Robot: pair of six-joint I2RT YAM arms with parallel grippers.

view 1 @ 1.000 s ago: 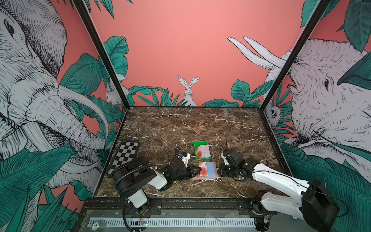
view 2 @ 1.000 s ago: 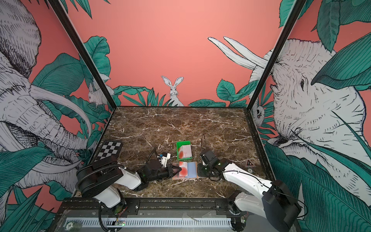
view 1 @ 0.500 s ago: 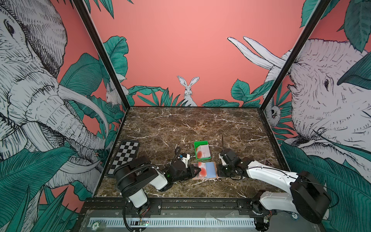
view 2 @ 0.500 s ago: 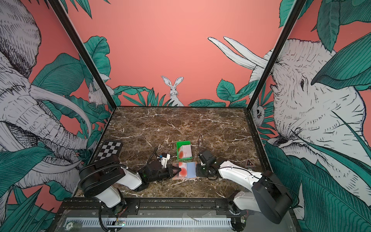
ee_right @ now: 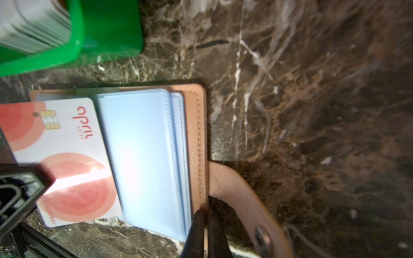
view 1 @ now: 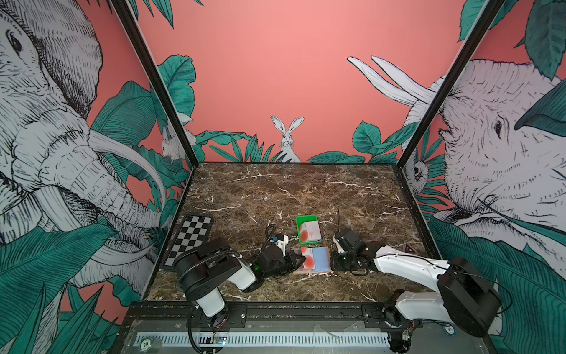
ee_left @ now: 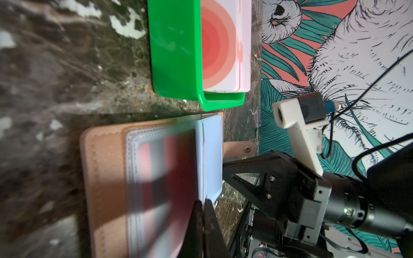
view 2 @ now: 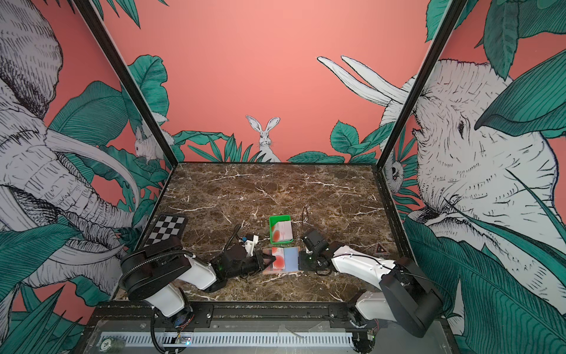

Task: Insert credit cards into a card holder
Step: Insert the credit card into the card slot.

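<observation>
The tan card holder (view 1: 321, 260) (view 2: 291, 259) lies open on the marble, its light blue sleeves (ee_right: 143, 152) showing. A white credit card (ee_right: 67, 160) with red-orange circles lies over its left half, not tucked under the blue sleeve. My left gripper (view 1: 301, 259) (ee_left: 202, 207) is shut on that card's edge. My right gripper (view 1: 333, 263) (ee_right: 206, 214) is shut on the holder's tan cover edge (ee_right: 197, 134), beside the strap with the snap stud (ee_right: 261, 234). More credit cards (view 1: 310, 232) stand stacked in a green tray just behind the holder.
The green tray (view 1: 306, 219) (view 2: 279, 219) (ee_left: 176, 55) sits close behind the holder. A checkerboard plate (view 1: 191, 242) lies at the left wall, and a small warning triangle (view 1: 408, 248) at the right. Both arms reach in low from the front edge.
My right gripper has slid in toward the holder's right edge and shut on the tan cover. The left gripper has kept its hold on the card, nearly still.
</observation>
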